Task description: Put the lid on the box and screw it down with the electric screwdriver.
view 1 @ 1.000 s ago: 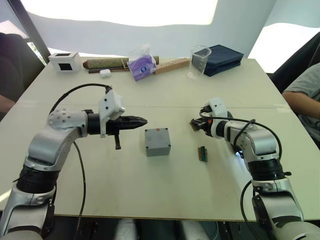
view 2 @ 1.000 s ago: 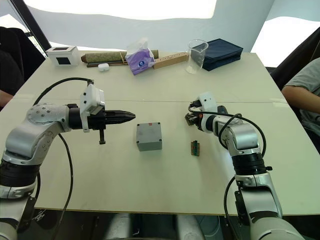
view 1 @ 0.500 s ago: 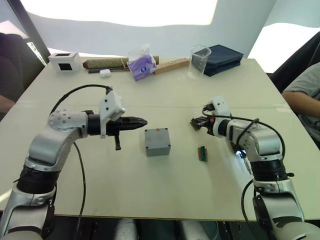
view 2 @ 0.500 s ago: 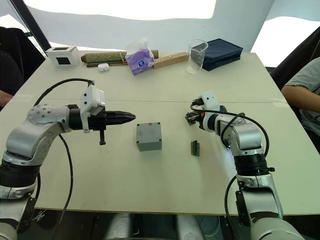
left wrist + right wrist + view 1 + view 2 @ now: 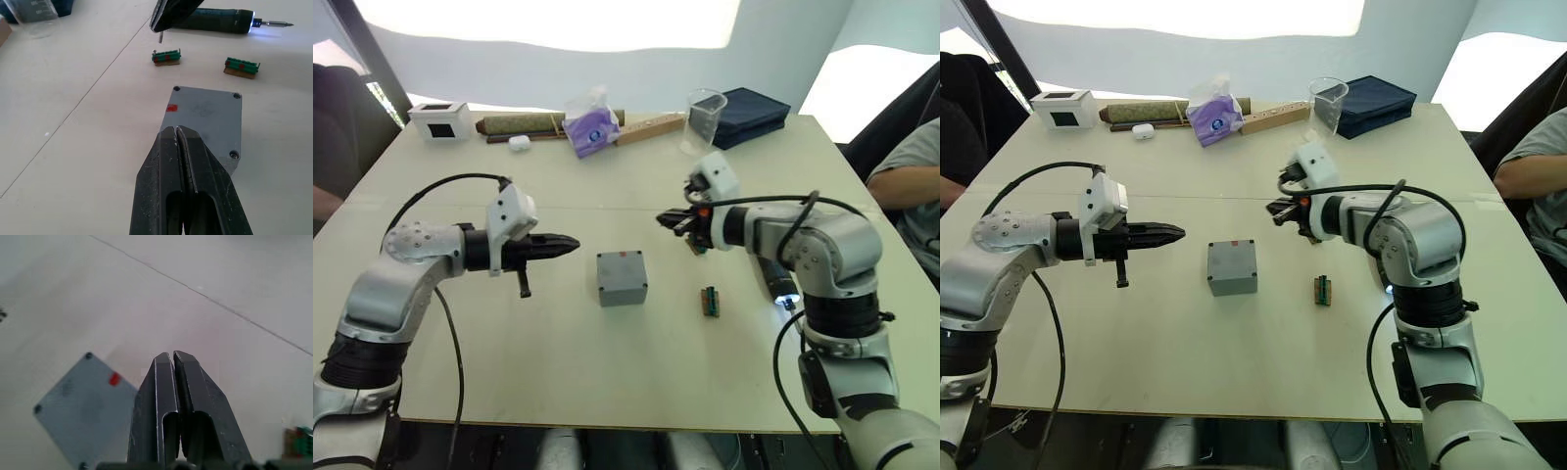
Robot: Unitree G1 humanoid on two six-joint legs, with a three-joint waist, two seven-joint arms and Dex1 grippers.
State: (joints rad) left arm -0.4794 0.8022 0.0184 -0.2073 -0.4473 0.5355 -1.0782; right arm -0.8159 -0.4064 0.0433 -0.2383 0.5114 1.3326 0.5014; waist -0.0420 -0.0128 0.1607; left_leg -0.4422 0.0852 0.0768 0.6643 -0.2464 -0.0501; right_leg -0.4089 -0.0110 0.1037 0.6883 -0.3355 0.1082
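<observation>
The grey box (image 5: 623,292) rests at the table's middle, its red mark (image 5: 171,108) on the far side. The lid (image 5: 621,264) lies flush on top, with a screw hole at each corner. My left gripper (image 5: 573,241) is shut and empty, hovering level just left of the box. My right gripper (image 5: 664,221) is shut, above the table to the box's far right. A small grey pin (image 5: 160,38) shows under its tips; I cannot tell if it is held. The black electric screwdriver (image 5: 215,22) lies on the table beyond, its tip light (image 5: 254,23) on.
Two green terminal blocks (image 5: 166,57) (image 5: 240,67) lie between the box and the screwdriver. Along the far edge stand a white box (image 5: 439,120), a purple tissue pack (image 5: 590,127), a beaker (image 5: 705,117) and a dark blue case (image 5: 751,115). A person's arm (image 5: 911,176) is at the right.
My right gripper has swung left and up toward the box, uncovering the screwdriver. My left gripper has drawn back to the left, away from the box.
</observation>
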